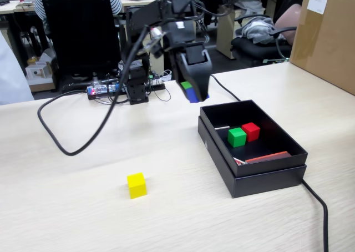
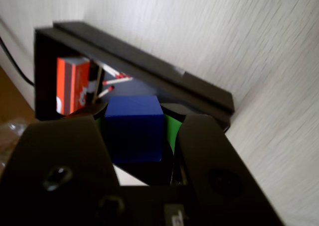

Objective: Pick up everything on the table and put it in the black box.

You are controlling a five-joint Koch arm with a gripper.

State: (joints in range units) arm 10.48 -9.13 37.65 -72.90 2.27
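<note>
Carrying the blue cube (image 2: 133, 129) clenched between its fingers (image 1: 191, 94), the arm hovers just outside the black box (image 1: 252, 180)'s far left corner; it should travel on over the open interior, clear of the green cube (image 1: 237, 137) and red cube (image 1: 250, 131), before letting go, while the yellow cube (image 1: 136, 185) waits on the tabletop (image 1: 66, 207).

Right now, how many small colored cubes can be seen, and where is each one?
4. Green cube and red cube lie in the black box; blue cube is held by the gripper; yellow cube is on the table.

Beige wood-grain worktop (image 1: 83, 218) carries box, cube and cables.
Yellow cube (image 1: 136, 185) sits apart from black box (image 1: 266, 181); black cable (image 1: 61, 135) loops behind.
</note>
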